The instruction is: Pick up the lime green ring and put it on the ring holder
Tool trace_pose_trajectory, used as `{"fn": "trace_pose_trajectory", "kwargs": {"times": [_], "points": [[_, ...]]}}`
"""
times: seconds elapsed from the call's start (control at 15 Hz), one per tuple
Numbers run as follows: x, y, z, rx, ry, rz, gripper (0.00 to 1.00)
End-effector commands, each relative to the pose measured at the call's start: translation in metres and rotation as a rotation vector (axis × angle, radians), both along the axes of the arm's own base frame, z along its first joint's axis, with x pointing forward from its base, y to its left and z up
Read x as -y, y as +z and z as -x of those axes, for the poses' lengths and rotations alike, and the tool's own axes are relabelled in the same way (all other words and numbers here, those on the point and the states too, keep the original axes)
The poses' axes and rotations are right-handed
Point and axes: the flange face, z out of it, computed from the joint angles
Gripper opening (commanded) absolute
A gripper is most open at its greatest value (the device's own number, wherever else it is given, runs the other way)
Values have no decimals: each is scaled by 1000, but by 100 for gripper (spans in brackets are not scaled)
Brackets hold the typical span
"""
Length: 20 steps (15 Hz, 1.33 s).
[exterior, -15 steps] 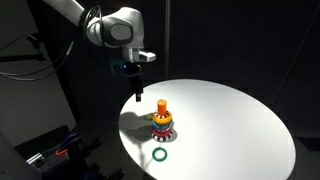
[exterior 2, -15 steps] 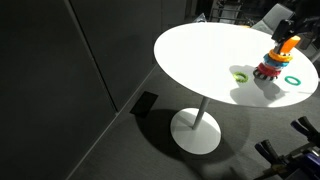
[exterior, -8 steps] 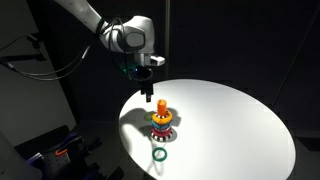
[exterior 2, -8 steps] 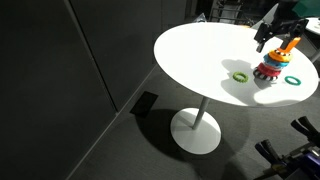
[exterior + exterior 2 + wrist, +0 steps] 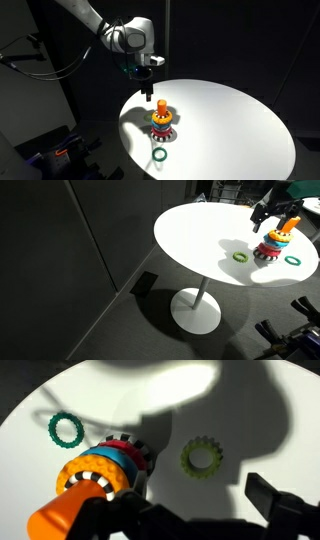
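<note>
The lime green ring (image 5: 201, 457) lies flat on the white table beside the ring holder (image 5: 100, 472); it also shows in an exterior view (image 5: 240, 256). The ring holder stands upright with an orange top, in both exterior views (image 5: 161, 120) (image 5: 272, 245). My gripper (image 5: 147, 93) hangs above the table just beside the holder, also seen from the other side (image 5: 262, 216). In the wrist view its fingers (image 5: 195, 510) are apart and empty, with the lime green ring just ahead of them.
A darker teal-green ring (image 5: 66, 429) lies on the other side of the holder (image 5: 292, 260). One green ring (image 5: 159, 154) lies near the table's front edge. The round white table (image 5: 230, 120) stands on a pedestal foot (image 5: 197, 310); dark surroundings.
Over the last second my gripper moved toward the ring holder and down a little. In the last half second it has barely moved. The rings have not moved.
</note>
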Motion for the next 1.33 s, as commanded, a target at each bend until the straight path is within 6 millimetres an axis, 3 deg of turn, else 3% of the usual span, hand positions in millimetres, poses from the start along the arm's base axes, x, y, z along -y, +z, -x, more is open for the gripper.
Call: {"fn": "trace_pose_trajectory", "kwargs": {"times": [0.0, 0.73, 1.27], "points": [[1, 1, 0, -1, -1, 0, 100], [-4, -49, 7, 64, -16, -15, 100], [-11, -88, -10, 76, -21, -9, 100]]}}
